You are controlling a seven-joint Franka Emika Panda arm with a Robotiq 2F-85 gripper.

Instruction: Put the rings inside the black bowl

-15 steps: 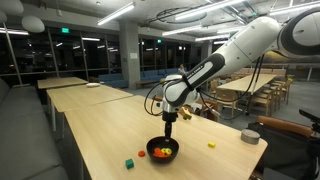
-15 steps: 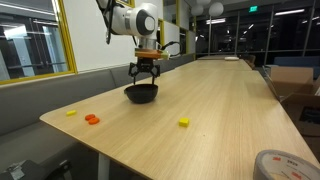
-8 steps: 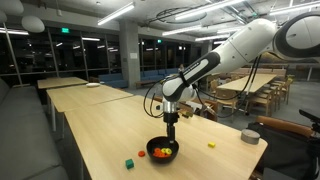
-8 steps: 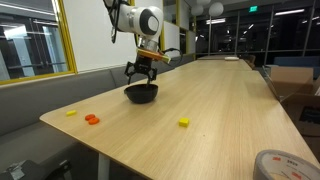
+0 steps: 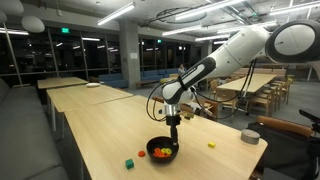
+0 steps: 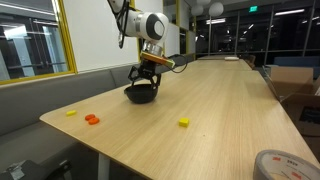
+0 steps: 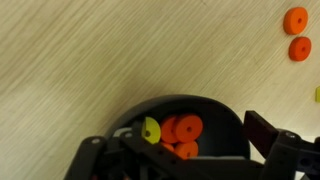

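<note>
- Over the bowl (image 5: 163, 151), is the end effector (image 5: 173, 128) gripping anything or nah?
- Nope, it's released. The jaws are spread wide with nothing between them, and it hangs just above the bowl in both exterior views. The wrist view looks straight down into it.
- So where are the rings (image 7: 185, 128) at?
- Some are in the bowl, a few orange ones bunched together with a yellow one (image 7: 151, 129) tilted against them. Two more orange ones (image 7: 296, 20) sit side by side on the surface (image 7: 80, 60), well apart from the bowl. An exterior view also shows a yellow piece (image 6: 183, 122) alone out on the surface, and another (image 6: 70, 113) near the edge beside the orange pair.
- Anything else on there?
- Green cube (image 5: 128, 163) near the bowl, and a tape roll (image 6: 285, 165) at a near corner.
</note>
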